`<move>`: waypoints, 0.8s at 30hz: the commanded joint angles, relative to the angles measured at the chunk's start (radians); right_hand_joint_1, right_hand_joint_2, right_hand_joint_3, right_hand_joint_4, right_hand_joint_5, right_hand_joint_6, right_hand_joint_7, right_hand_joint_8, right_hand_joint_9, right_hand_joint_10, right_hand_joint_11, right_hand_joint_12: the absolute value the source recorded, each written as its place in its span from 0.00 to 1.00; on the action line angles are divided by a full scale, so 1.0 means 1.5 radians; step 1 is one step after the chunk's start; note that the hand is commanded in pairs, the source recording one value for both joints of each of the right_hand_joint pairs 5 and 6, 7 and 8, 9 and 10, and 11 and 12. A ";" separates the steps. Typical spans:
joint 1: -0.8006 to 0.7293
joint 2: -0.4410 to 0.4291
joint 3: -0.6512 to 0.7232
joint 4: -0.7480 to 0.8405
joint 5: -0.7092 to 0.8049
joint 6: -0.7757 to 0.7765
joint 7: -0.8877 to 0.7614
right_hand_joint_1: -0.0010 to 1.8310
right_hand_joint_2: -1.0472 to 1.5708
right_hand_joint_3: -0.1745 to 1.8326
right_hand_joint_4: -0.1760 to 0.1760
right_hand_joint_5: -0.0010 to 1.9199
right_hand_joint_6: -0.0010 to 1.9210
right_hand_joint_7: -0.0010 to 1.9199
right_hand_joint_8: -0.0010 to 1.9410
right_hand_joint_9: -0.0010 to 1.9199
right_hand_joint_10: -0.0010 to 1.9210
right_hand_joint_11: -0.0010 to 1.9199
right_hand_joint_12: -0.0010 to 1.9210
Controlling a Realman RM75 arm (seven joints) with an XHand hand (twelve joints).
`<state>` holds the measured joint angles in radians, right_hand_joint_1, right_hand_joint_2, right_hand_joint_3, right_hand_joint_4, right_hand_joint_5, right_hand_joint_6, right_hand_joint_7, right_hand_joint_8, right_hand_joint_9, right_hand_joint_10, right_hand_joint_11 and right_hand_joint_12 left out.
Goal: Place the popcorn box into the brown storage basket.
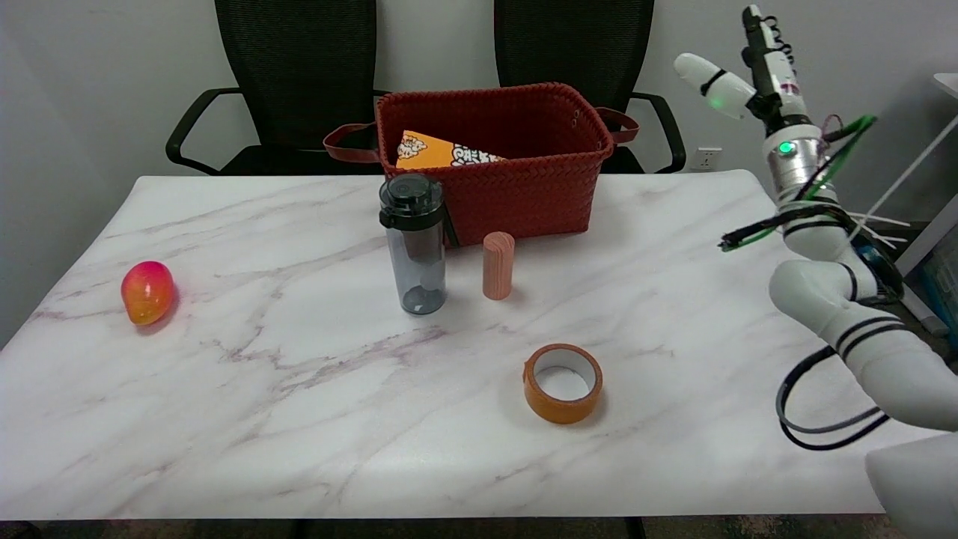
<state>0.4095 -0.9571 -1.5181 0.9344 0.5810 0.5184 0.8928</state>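
One orange tape roll (563,382) nearest on the marble table (224,419), then a mango (147,292), a dark bottle (414,243), a pink cylinder (498,265), popcorn box (441,153) lying inside the brown basket (524,180), right hand (741,71) raised high at the far right, fingers apart, holding nothing.

The brown storage basket (524,180) was of woven strips with a rough texture, and the popcorn box (441,152) in it looked like printed cardboard. The table (299,389) had a smooth marble-look top, and the water bottle (415,247) was of clear grey plastic.
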 commanded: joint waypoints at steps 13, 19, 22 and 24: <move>-0.208 0.025 0.073 0.103 0.118 0.117 0.001 0.29 0.71 0.04 0.50 0.00 0.00 0.00 0.00 0.00 0.00 0.07 0.07; -0.217 0.024 0.071 0.105 0.116 0.125 0.001 0.29 0.71 0.04 0.50 0.00 0.00 0.00 0.00 0.00 0.00 0.07 0.07; -0.226 0.024 0.070 0.105 0.115 0.127 0.001 0.29 0.71 0.04 0.50 0.00 0.00 0.00 0.00 0.00 0.00 0.07 0.07; -0.232 0.024 0.070 0.107 0.118 0.127 0.001 0.29 0.71 0.04 0.50 0.00 0.00 0.00 0.00 0.00 0.00 0.07 0.07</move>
<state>0.1412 -0.9244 -1.4217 1.0670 0.7334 0.6714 0.8935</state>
